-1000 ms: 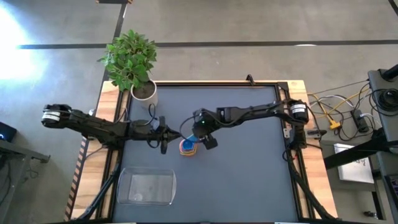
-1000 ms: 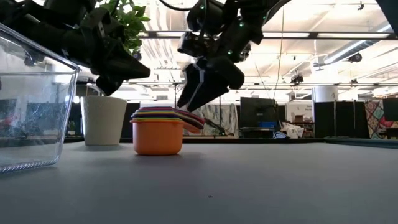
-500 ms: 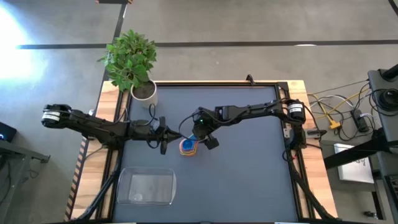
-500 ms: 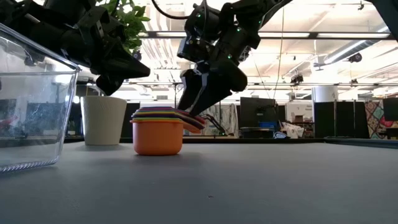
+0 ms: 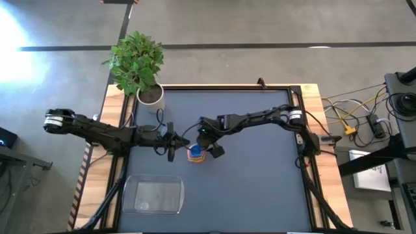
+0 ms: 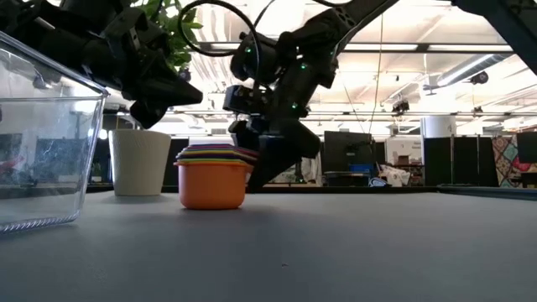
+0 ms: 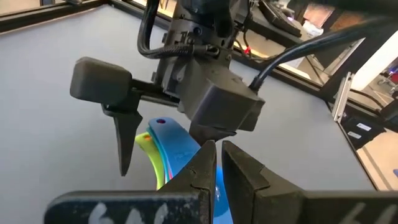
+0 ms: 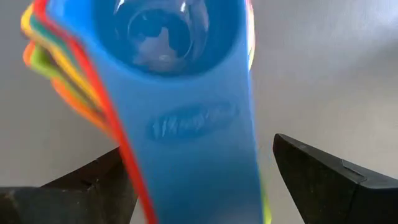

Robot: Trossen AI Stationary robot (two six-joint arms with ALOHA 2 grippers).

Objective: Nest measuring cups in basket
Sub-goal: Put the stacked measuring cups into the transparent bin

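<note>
Basket point(image 5: 154, 195): sits at the near edge of the table point(image 5: 260, 182), left of centre — nothing in it, well apart from the cups.
Cup stack point(image 5: 195, 153): measuring cups nested mid-table, orange at the bottom, light blue on top, handles fanned toward the right arm.
Right gripper point(image 5: 207, 145): has dropped from above the stack to handle height over the last second — fingers point(image 8: 323, 177) spread wide, straddling the blue handle point(image 8: 199, 149), not yet closed.
Left gripper point(image 5: 170, 147): waits just beside the stack on its left, fingers nearly shut, holding nothing.
Change: right arm reached further in and lower.
Meaning: nesting looks done — next comes pinching the handles and carrying the stack to the basket.
</note>
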